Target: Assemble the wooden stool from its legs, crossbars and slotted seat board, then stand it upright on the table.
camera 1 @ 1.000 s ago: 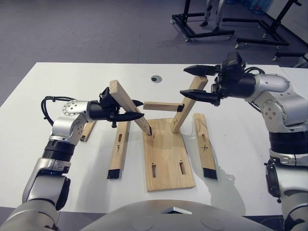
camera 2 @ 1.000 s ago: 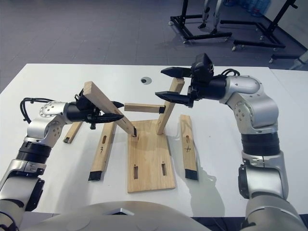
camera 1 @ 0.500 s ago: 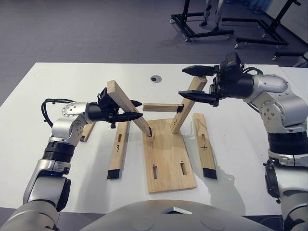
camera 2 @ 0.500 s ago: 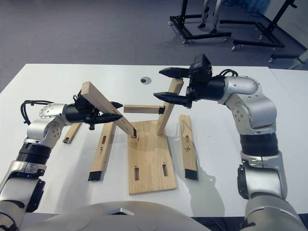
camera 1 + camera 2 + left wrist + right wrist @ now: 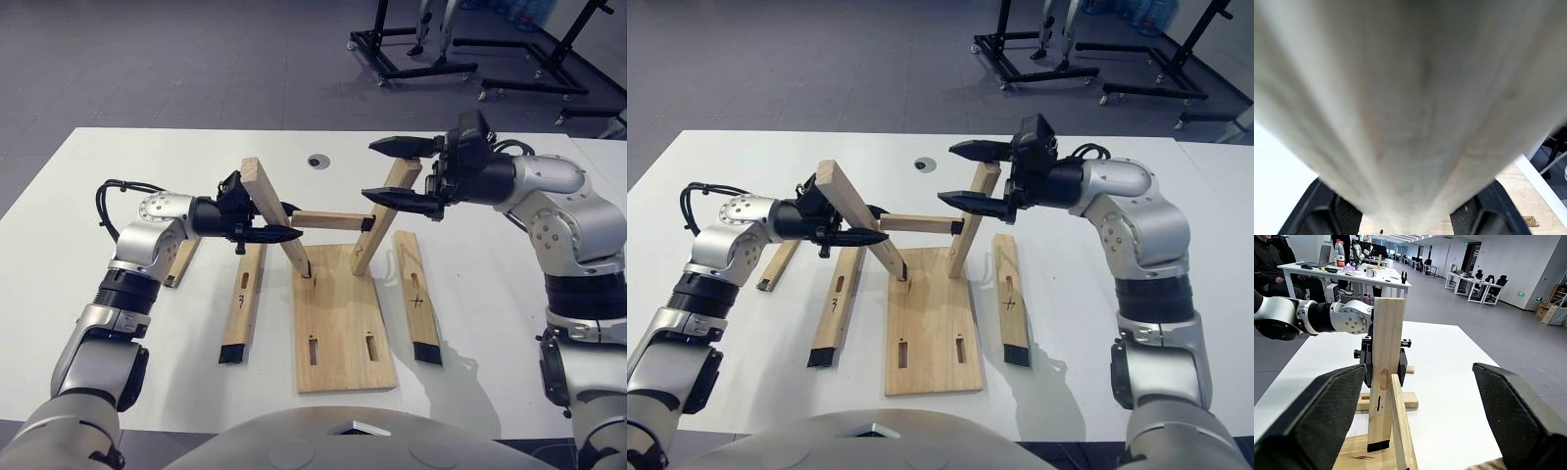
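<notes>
At the far end of the seat board (image 5: 343, 333), which lies flat on the middle of the table (image 5: 118, 176), two legs stand in its slots and lean apart. The left leg (image 5: 257, 178) rises from its slot toward the table's far left corner. The left gripper (image 5: 279, 221) is clamped on it about halfway up, coming in from the left edge. The right leg (image 5: 364, 250) tilts the other way, toward the far right. Its top sits between the spread fingers of the right gripper (image 5: 397, 172), which does not grasp it.

The crossbar (image 5: 328, 221) runs level between the two, its long axis parallel to the table's far edge. One end is fixed in the right leg and the free end points left at the left leg. That end lies just at the leg's inner face, near its mortise, but I cannot tell whether it has entered. The left arm is the nearer and the one with a hold, so the joint probably closes by swinging the left leg's top rightward along the crossbar's axis.

Two spare legs (image 5: 240, 308) lie flat on either side of the board, pointing to the near edge.
</notes>
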Controlling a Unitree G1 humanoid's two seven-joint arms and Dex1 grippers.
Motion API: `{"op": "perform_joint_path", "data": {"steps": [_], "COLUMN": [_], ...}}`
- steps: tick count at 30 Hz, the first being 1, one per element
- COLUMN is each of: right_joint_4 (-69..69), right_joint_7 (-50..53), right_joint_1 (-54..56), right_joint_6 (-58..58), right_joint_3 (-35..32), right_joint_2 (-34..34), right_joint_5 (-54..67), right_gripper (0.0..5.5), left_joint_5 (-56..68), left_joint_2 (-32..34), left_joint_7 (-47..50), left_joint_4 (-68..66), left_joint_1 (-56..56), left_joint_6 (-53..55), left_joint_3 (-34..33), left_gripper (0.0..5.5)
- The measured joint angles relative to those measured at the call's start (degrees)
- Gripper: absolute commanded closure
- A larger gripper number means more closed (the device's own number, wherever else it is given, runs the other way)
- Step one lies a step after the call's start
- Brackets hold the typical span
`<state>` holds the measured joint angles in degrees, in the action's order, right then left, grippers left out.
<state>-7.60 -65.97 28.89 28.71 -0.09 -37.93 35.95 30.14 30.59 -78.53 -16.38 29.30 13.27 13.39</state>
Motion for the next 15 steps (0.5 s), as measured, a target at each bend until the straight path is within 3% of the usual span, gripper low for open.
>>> {"op": "perform_joint_path", "data": {"steps": [15], "right_joint_4": [-0.05], "right_joint_7": [0.19], "right_joint_1": [0.17], "right_joint_6": [-0.17], "right_joint_3": [0.6], "right_joint_2": [0.24], "right_joint_5": [0.01], "right_gripper": [1.5], "left_joint_5": [0.25], "left_joint_2": [-1.3], "left_joint_7": [-0.65], "left_joint_4": [-3.27], "left_joint_1": [1.04], "left_joint_6": [0.91], "left_joint_3": [-0.09], "left_gripper": [3.48]}}
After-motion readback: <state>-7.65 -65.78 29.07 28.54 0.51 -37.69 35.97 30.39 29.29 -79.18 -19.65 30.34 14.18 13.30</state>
